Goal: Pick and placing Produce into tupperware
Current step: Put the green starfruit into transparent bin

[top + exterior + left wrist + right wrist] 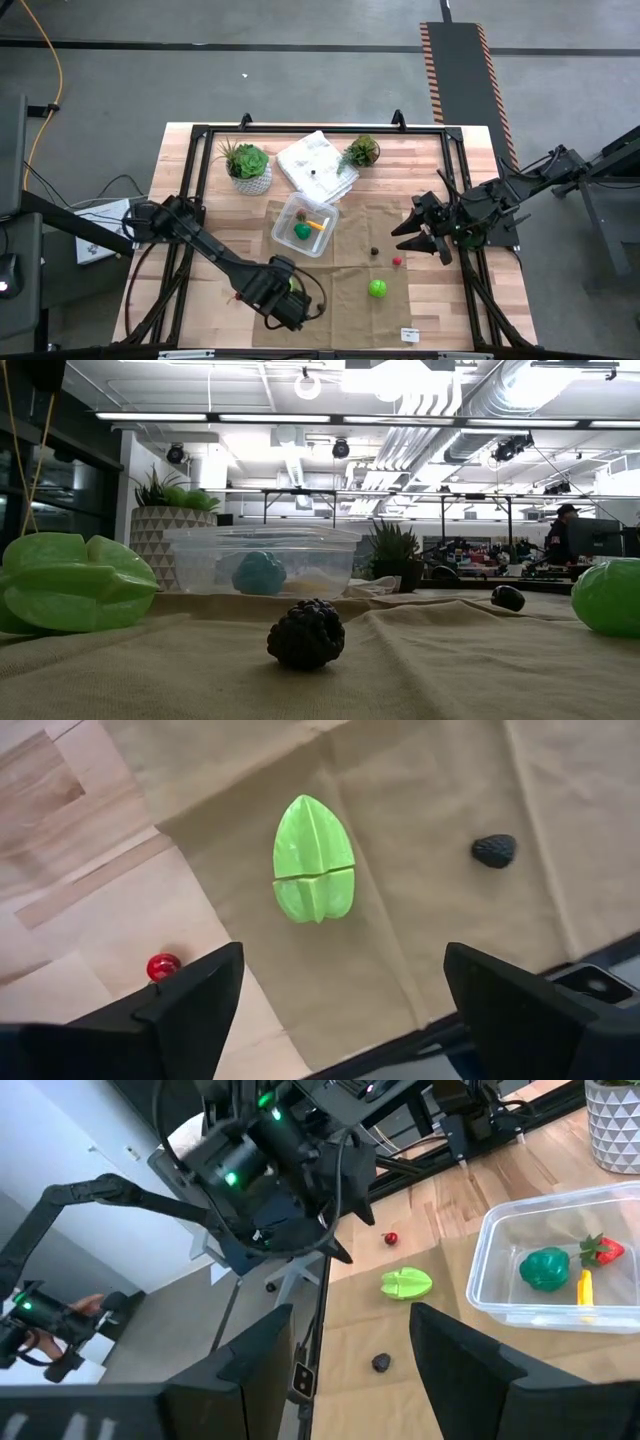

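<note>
Left tool (335, 1005) spread wide, empty, hovering over the green starfruit (313, 859) lying on the cloth (420, 850), near-left of the tupperware (304, 223). Right tool (350, 1370) partly open, empty, raised at the surface's (430, 150) right edge. Tupperware holds green, red, yellow pieces.

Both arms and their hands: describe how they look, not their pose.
Left arm and right arm are dark, jointed, with black cables along them. The left hand has green indicator lights on its wrist housing. Each hand ends in two flat, dark, wedge-shaped fingers.
</note>
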